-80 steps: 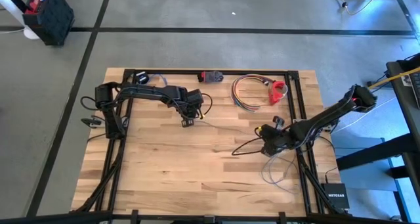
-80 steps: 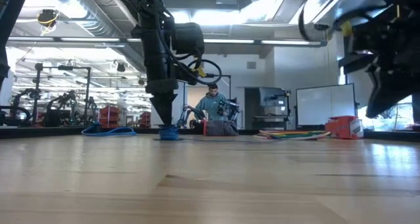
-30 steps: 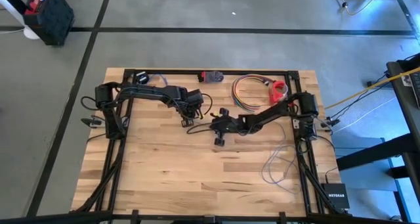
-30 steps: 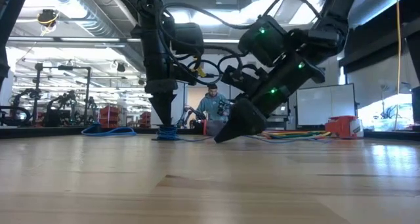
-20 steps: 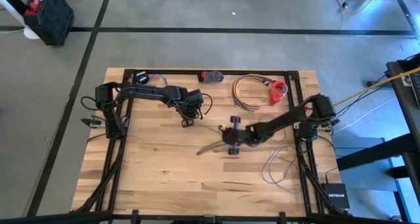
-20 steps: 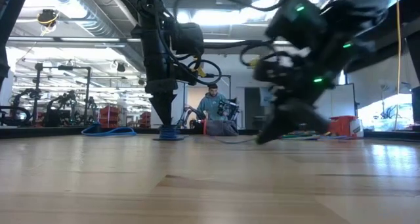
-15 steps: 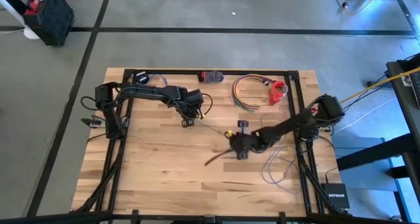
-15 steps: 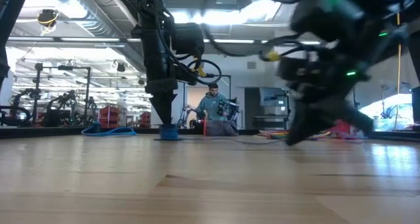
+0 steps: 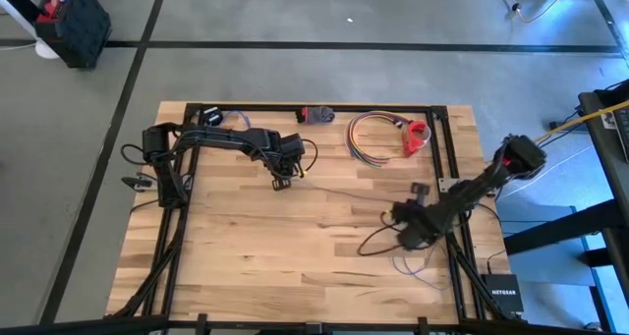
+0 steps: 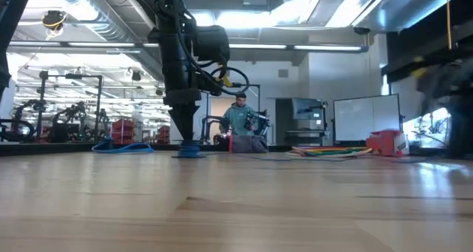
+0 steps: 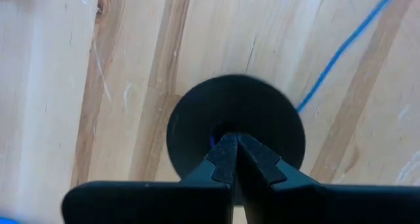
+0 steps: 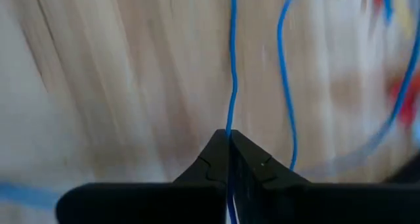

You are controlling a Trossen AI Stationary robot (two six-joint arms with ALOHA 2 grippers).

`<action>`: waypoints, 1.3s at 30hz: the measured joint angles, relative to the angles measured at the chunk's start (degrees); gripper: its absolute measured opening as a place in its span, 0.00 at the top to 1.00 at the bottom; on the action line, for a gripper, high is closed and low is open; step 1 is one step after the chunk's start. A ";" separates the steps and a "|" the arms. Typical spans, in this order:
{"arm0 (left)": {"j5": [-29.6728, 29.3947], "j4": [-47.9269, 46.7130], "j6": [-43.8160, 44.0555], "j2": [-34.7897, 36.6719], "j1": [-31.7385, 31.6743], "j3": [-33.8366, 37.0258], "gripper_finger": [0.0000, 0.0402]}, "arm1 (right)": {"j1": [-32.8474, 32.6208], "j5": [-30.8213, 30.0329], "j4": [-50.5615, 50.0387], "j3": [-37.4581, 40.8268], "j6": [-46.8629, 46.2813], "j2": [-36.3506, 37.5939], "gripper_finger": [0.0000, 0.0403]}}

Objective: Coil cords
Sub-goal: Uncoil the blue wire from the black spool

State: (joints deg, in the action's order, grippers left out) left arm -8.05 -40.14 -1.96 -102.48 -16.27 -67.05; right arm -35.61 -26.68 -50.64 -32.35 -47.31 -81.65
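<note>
Table (image 9: 246, 247): I see both arms over the wood.
Right gripper (image 9: 405, 227): fingers (image 12: 252, 161) pinched tight on the wire (image 12: 231, 66) — the strand runs straight ahead from the tips, with a second loop just beside it.
Left gripper (image 11: 235, 159): fingers closed, tips pressed on the middle of the black disc (image 11: 262, 115) directly below them.
Wire: stretches from my left gripper to my right — slack squiggles lie just past the right gripper.
</note>
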 joint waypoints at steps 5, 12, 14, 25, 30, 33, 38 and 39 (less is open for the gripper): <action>0.02 0.04 0.02 0.00 -0.02 0.00 0.99 | -6.80 6.02 -3.29 4.88 -14.49 7.64 0.99; 0.02 0.08 0.04 0.00 -0.01 0.00 0.99 | -8.38 6.62 -3.58 4.05 -23.90 13.82 0.89; 0.02 0.08 0.04 0.00 0.00 0.00 0.99 | -7.53 5.61 -3.56 2.47 -23.94 14.40 0.84; 0.02 0.11 0.30 0.00 -0.02 0.00 0.99 | -0.38 -2.94 -1.83 -9.32 -2.29 15.07 0.54; 0.02 0.11 0.28 0.00 -0.02 0.00 0.99 | 3.00 -9.22 -1.33 -13.59 5.33 15.07 0.53; 0.02 0.11 0.07 0.00 -0.02 0.00 0.99 | 4.28 -14.32 3.78 -13.78 8.21 15.07 0.53; 0.02 0.13 0.07 0.00 0.00 0.00 0.99 | 10.18 -18.38 21.24 -10.12 20.52 15.04 0.53; 0.02 0.13 0.07 0.00 0.00 0.00 0.99 | 12.33 -16.66 25.27 -9.00 22.77 15.02 0.53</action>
State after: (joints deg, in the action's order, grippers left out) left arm -8.03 -40.01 -1.89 -102.48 -16.28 -67.05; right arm -23.28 -43.34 -25.36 -41.36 -24.54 -66.63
